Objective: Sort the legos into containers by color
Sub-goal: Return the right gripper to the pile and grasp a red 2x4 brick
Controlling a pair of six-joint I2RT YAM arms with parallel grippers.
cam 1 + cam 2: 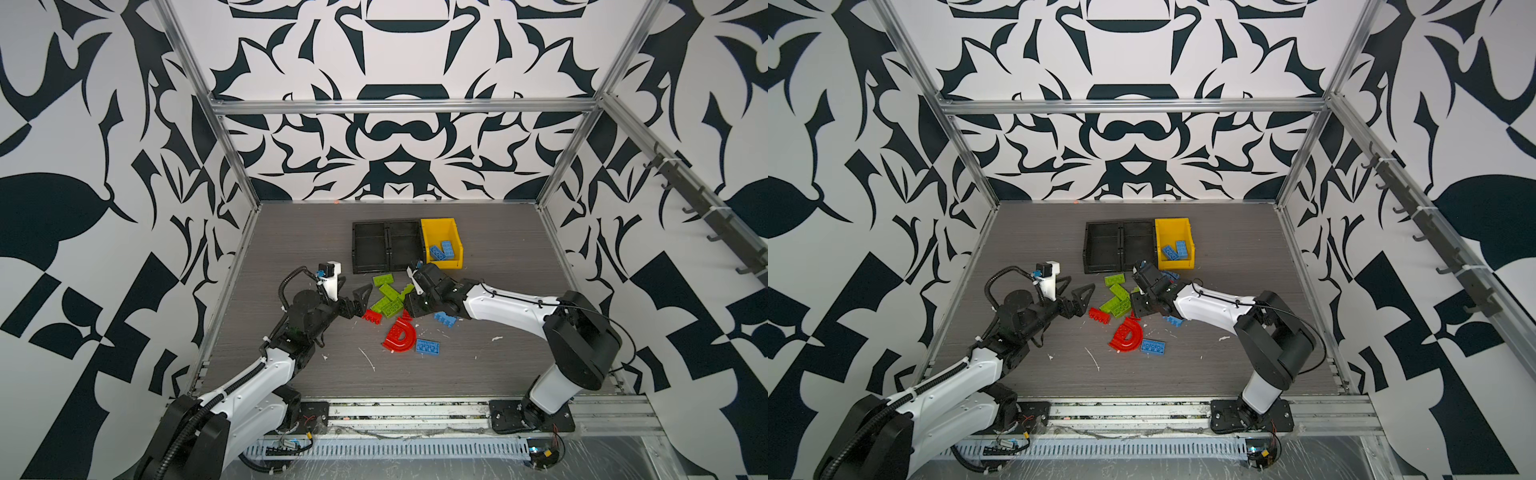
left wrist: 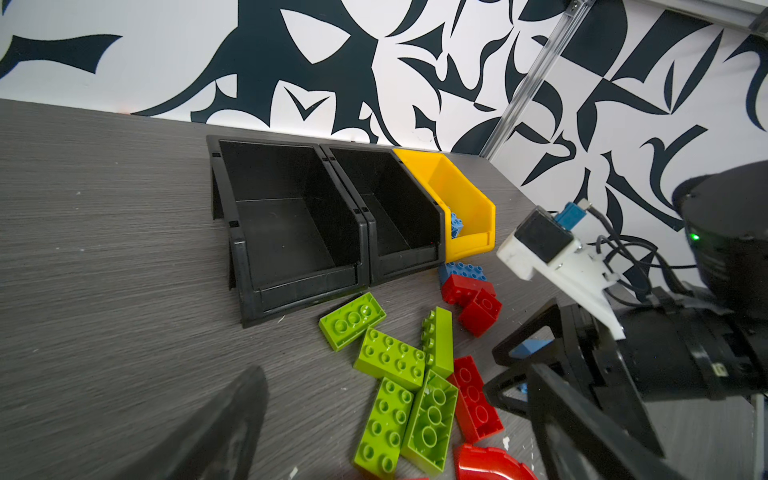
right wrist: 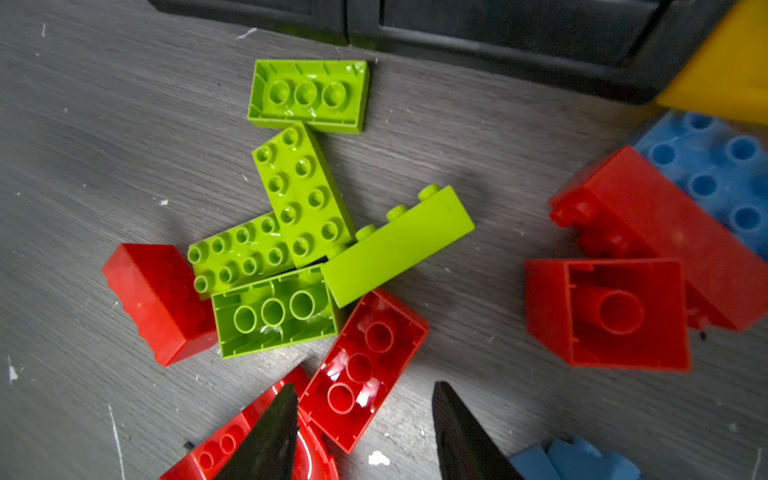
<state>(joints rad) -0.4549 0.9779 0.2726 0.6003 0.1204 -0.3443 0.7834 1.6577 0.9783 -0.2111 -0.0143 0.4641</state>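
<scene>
Several lime green legos [image 1: 388, 297] lie in a heap in front of the containers, with red legos around them. A red arch [image 1: 399, 338] and a blue brick [image 1: 427, 346] lie nearer the front. Two black bins [image 1: 370, 247] [image 1: 405, 245] hold nothing that I can see. The yellow bin [image 1: 440, 222] holds two blue bricks [image 1: 441, 250]. My left gripper [image 1: 358, 302] is open, just left of the heap beside a red brick [image 1: 372, 316]. My right gripper [image 3: 365, 388] is open, pointing down. An upturned red brick [image 3: 365, 365] lies between its fingertips, untouched.
Two more red bricks [image 3: 606, 311] and a blue brick [image 3: 715, 166] lie by the yellow bin's front. Another blue brick [image 1: 445, 319] sits under the right arm. White flecks [image 1: 368, 359] dot the grey table [image 1: 291, 249]. Patterned walls close in three sides.
</scene>
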